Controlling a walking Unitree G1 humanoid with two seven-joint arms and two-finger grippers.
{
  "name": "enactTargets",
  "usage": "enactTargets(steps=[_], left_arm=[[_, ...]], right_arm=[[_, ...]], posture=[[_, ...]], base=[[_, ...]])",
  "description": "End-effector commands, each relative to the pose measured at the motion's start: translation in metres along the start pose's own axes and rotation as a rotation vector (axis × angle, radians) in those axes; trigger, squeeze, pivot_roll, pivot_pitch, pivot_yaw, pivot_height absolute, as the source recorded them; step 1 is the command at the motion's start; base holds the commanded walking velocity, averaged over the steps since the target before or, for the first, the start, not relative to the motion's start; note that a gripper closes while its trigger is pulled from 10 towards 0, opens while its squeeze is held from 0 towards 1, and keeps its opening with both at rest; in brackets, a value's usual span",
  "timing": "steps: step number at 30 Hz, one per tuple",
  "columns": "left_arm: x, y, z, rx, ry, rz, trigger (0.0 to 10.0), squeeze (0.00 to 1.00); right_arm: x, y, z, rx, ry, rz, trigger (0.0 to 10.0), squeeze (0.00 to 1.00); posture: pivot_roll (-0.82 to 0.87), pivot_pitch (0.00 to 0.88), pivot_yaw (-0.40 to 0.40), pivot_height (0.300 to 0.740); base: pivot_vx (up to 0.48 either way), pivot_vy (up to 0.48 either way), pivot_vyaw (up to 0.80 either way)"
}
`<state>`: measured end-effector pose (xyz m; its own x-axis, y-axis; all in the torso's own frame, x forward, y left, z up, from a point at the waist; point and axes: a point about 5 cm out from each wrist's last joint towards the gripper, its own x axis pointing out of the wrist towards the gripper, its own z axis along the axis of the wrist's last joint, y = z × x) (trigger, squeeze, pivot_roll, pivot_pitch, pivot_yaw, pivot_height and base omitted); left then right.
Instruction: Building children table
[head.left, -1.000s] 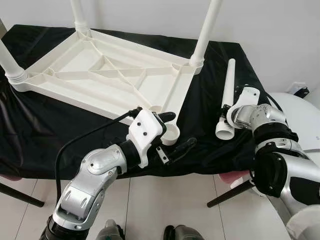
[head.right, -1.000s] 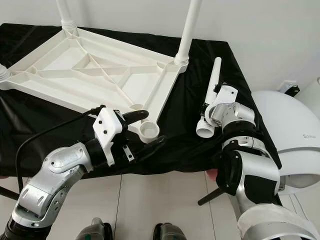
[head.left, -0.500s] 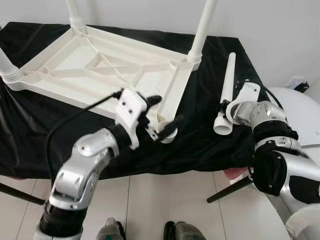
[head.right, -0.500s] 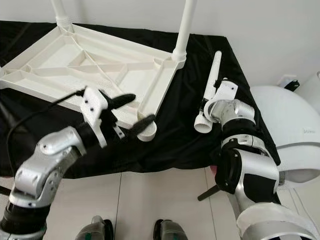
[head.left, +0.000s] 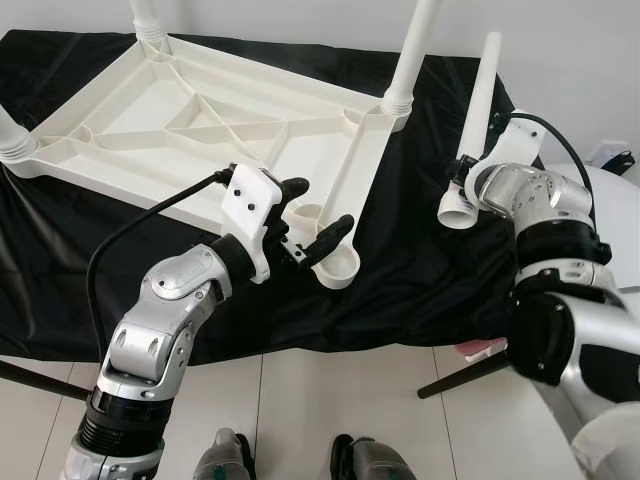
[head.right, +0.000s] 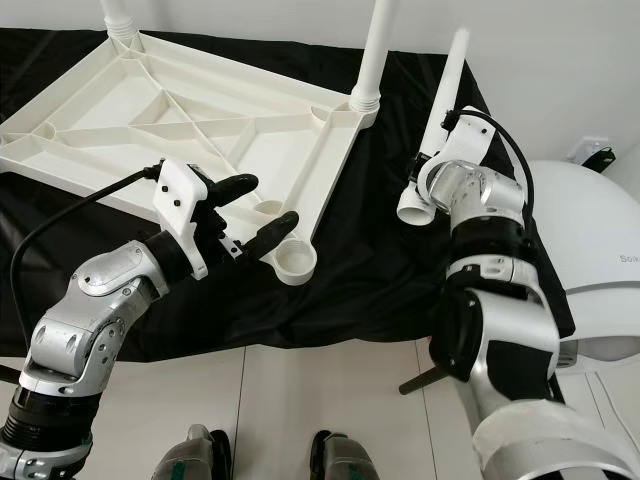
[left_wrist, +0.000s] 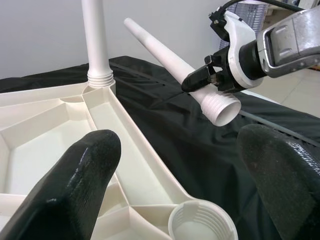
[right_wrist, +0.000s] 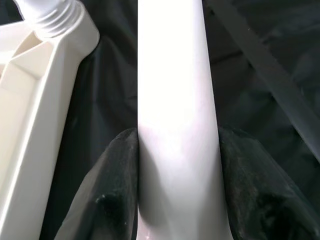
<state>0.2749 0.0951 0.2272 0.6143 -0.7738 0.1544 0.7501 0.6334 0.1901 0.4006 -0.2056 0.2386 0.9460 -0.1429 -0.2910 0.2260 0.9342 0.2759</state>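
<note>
- Your right gripper (head.left: 462, 186) has its two fingers clamped on the loose table leg (head.left: 472, 120), near the threaded end; the leg is lifted off the black cloth (head.left: 420, 270).
- The long axis of this leg runs from its open threaded end, which is low and faces you, up and away to the thin tip, so it is tilted and not upright.
- The empty corner socket (head.left: 338, 268) of the upside-down tabletop (head.left: 200, 130) lies to the left of the held leg and nearer to you, with bare cloth between them.
- I judge that the leg must turn until the threaded end points down, and then travel left to that socket.
- Your left gripper (head.left: 315, 215) is much nearer to the socket: its fingers are spread apart and hold nothing, both well above the tabletop, to the left of the socket.
- At the far right corner, one standing leg (head.left: 411, 55) is already fitted in the tabletop.
- On the white object (head.right: 610, 290) at the right there are some grey letters, too cut off to read; I find no other writing.
</note>
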Motion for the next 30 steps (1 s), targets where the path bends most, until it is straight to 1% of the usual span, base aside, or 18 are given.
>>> enactTargets(steps=[1,2,4,5,6,7,9,11,14,20,21,22,24,25,26,27,29,30], left_arm=[[0.000,0.002,0.001,-0.003,-0.014,0.000,10.0,0.00],[-0.001,0.004,0.001,-0.006,-0.016,0.008,10.0,0.00],[-0.001,0.004,0.001,-0.006,-0.016,0.008,10.0,0.00],[-0.001,0.007,0.000,-0.009,-0.017,0.021,10.0,0.00],[-0.002,0.011,0.000,-0.012,-0.019,0.031,10.0,0.00],[-0.002,0.011,0.000,-0.012,-0.019,0.031,10.0,0.00],[-0.003,0.016,0.001,-0.011,-0.022,0.046,10.0,0.00],[-0.003,0.021,0.000,-0.008,-0.023,0.060,10.0,0.00],[-0.003,0.023,0.000,-0.012,-0.025,0.062,10.0,0.00],[-0.002,0.023,0.000,-0.014,-0.028,0.061,10.0,0.00],[-0.001,0.023,0.000,-0.014,-0.029,0.060,10.0,0.00],[-0.001,0.023,0.000,-0.014,-0.029,0.060,10.0,0.00],[0.002,0.027,0.000,-0.014,-0.038,0.060,10.0,0.00],[0.003,0.029,0.000,-0.015,-0.043,0.064,10.0,0.00],[0.004,0.030,0.000,-0.015,-0.047,0.067,10.0,0.00],[0.004,0.032,0.001,-0.022,-0.053,0.074,10.0,0.00],[0.004,0.033,0.002,-0.026,-0.056,0.078,10.0,0.00],[0.004,0.034,0.003,-0.045,-0.069,0.085,10.0,0.00]], right_arm=[[-0.004,-0.001,0.001,-0.014,-0.043,0.014,10.0,0.00],[-0.007,-0.001,-0.001,-0.041,-0.091,0.028,10.0,0.00],[-0.007,-0.001,-0.001,-0.041,-0.091,0.028,10.0,0.00],[-0.012,-0.002,-0.004,-0.070,-0.145,0.055,10.0,0.00],[-0.017,-0.002,-0.008,-0.035,-0.210,0.109,10.0,0.00],[-0.017,-0.002,-0.008,-0.035,-0.210,0.109,10.0,0.00],[-0.026,-0.008,-0.014,-0.009,-0.291,0.136,10.0,0.00],[-0.030,-0.014,-0.021,0.004,-0.314,0.129,10.0,0.00],[-0.032,-0.018,-0.022,0.021,-0.355,0.145,10.0,0.00],[-0.034,-0.020,-0.021,0.014,-0.381,0.148,10.0,0.00],[-0.037,-0.020,-0.019,0.034,-0.416,0.173,10.0,0.00],[-0.037,-0.020,-0.019,0.034,-0.416,0.173,10.0,0.00],[-0.047,-0.014,-0.016,0.024,-0.552,0.248,10.0,0.00],[-0.053,-0.008,-0.017,0.024,-0.611,0.322,10.0,0.00],[-0.057,-0.004,-0.018,0.021,-0.647,0.371,10.0,0.00],[-0.060,-0.001,-0.020,0.027,-0.665,0.419,10.0,0.00],[-0.061,0.000,-0.021,0.034,-0.671,0.445,10.0,0.00],[-0.063,0.003,-0.023,0.034,-0.682,0.478,10.0,0.00]], posture=[[0.02,0.105,-0.036,0.740],[0.02,0.100,-0.034,0.740],[0.02,0.100,-0.034,0.740],[0.02,0.095,-0.032,0.740],[0.02,0.090,-0.030,0.740],[0.02,0.090,-0.030,0.740],[0.02,0.083,-0.027,0.740],[0.02,0.074,-0.025,0.740],[0.01,0.067,-0.021,0.740],[0.01,0.066,-0.020,0.740],[0.01,0.062,-0.020,0.740],[0.01,0.062,-0.020,0.740],[0.02,0.060,-0.021,0.740],[0.03,0.059,-0.022,0.740],[0.03,0.059,-0.022,0.740],[0.03,0.059,-0.023,0.740],[0.03,0.058,-0.023,0.740],[0.03,0.056,-0.022,0.740]], base=[[0.000,0.000,0.00],[0.000,0.000,0.00],[0.000,0.000,0.00],[0.000,0.000,0.00],[0.000,0.000,0.00],[0.000,0.000,0.00],[0.000,0.000,0.00],[0.000,0.000,0.00],[0.000,0.000,0.00],[0.000,0.000,0.00],[0.000,0.000,0.00],[0.000,0.000,0.00],[0.000,0.000,0.00],[0.000,0.000,0.00],[0.000,0.000,0.00],[0.000,0.000,0.00],[0.000,0.000,0.00],[0.000,0.000,0.00]])
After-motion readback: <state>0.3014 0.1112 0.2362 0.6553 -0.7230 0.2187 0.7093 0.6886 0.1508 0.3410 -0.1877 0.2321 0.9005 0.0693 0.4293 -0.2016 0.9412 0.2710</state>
